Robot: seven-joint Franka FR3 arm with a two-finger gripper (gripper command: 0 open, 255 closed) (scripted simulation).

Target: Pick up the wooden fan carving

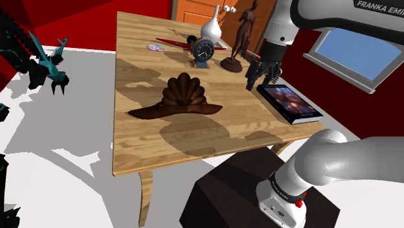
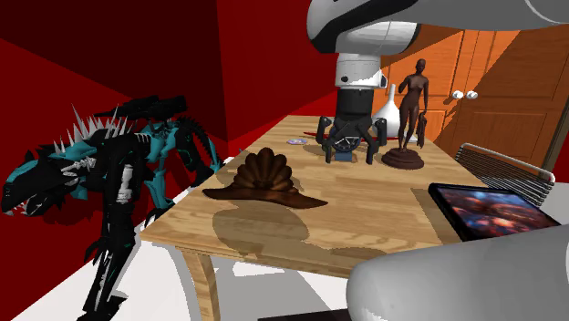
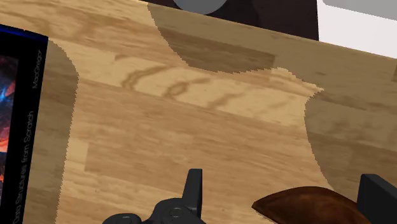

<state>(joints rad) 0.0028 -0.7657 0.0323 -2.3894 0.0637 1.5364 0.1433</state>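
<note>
In the shoulder view the dark brown fan carving lies on the table left of the book, apart from it. Our gripper, fingers spread and empty, hangs just left of the book. We judge the carving's wide, thin brim could slip from a shallow pinch, or we might nudge the book.

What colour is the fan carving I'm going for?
The fan carving is dark brown, clearest in the shoulder view.

Brightness: bright, unevenly lit.
Table shadows: hard, jagged-edged dark patches across the wooden table, one just beside the fan carving.
Floor: crisp grey shadow shapes on white.
</note>
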